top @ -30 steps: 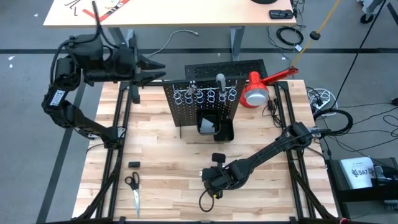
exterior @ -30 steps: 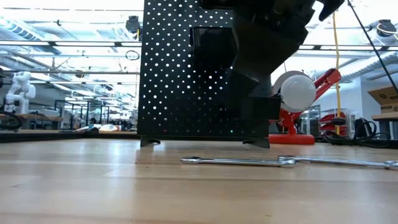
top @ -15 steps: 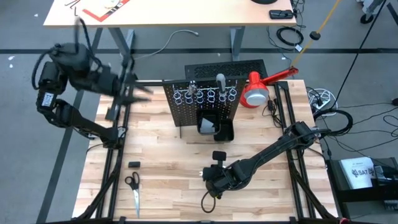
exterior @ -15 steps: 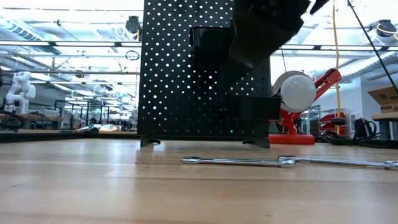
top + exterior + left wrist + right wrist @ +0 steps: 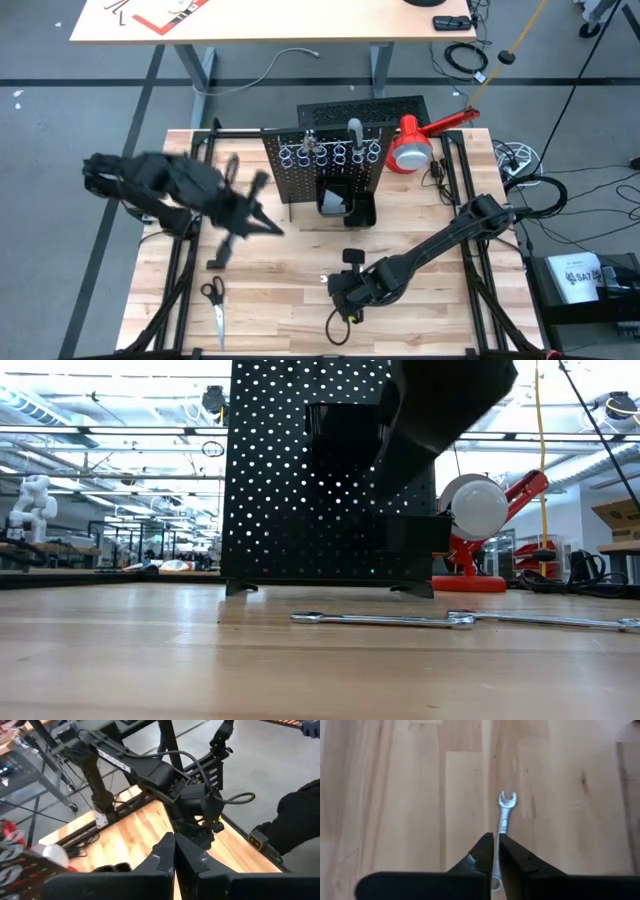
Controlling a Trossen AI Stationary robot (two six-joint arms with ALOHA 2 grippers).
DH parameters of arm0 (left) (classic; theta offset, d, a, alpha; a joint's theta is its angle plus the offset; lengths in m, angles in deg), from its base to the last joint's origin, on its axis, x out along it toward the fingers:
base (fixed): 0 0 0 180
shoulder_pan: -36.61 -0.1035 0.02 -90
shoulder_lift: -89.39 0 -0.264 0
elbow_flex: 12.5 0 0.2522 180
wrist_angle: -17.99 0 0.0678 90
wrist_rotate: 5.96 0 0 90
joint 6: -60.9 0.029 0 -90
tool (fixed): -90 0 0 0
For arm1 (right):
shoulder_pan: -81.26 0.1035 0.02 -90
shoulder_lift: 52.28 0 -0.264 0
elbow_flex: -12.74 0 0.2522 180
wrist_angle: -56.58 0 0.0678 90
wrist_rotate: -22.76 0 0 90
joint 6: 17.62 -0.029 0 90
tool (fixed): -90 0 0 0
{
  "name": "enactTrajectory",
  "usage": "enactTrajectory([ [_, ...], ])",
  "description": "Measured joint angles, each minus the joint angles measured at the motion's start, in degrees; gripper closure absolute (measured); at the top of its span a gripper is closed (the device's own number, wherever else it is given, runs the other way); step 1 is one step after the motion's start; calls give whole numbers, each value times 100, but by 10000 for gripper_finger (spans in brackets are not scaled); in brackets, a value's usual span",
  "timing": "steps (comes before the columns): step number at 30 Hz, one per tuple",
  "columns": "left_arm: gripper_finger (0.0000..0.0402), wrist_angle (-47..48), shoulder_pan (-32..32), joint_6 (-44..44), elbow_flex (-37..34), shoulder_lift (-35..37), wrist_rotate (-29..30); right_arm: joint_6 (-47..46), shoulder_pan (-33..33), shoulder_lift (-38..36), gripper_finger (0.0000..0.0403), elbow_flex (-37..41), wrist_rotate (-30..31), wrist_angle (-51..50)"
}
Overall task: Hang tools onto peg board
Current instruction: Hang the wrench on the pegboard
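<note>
The upright black peg board (image 5: 325,170) stands at the table's far middle, with its silver rings (image 5: 330,153) and its black bin (image 5: 347,208); it also shows in the low view (image 5: 300,480). A grey-handled tool (image 5: 354,128) sticks up from the rings. My right gripper (image 5: 342,297) is over the near middle, nearly shut and empty, above a thin silver wrench (image 5: 504,812). Two thin wrenches (image 5: 380,619) (image 5: 560,621) lie flat on the wood in front of the board. My left gripper (image 5: 265,228) is shut and empty (image 5: 175,847), left of the bin. My right gripper is not holding the wrench. The fingers come from above, pointing down, both above the shaft. The wrench lies level on the table.
Scissors (image 5: 213,300) and a small black piece (image 5: 215,263) lie at the near left. A black camera mount sits on my right gripper. A red lamp (image 5: 415,145) stands right of the board, and a flat black slotted panel (image 5: 365,105) lies behind it.
My left arm has swung fast from beyond the table's far left corner toward the near edge and the right, and down over the wood, and is now left of the bin. My right gripper has stayed above the wrench.
</note>
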Motion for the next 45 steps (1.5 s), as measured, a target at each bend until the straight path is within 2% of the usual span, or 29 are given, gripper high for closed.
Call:
enactTrajectory([
  [9, 398, -2149, 1378, -1017, -1876, 15, 1600, 300, -73, 445, 284, 0, -90, 188],
  [15, 398, -3130, 2008, -1776, -2853, 15, 2699, 366, -256, 747, 262, 0, -100, 83],
  [26, 397, -4648, 2579, -2573, -4196, -7, 3826, 265, -659, 1051, 298, -28, -1028, -128],
  [32, 393, -4696, 2583, -3117, -4613, -11, 3921, 324, -739, 1182, 350, -30, -1550, -102],
  [34, 392, -4684, 2575, -3243, -4712, -11, 3922, 294, -726, 1196, 381, -35, -1542, -77],
  [36, 391, -4728, 2552, -3301, -4821, -11, 3925, 288, -718, 1199, 395, -31, -1535, -54],
  [41, 390, -4733, 2445, -3622, -5166, -11, 3923, 186, -690, 1190, 400, -13, -1529, 114],
  [45, 390, -4721, 2265, -4201, -5549, -11, 4026, 190, -635, 1179, 402, -20, -1361, 231],
])
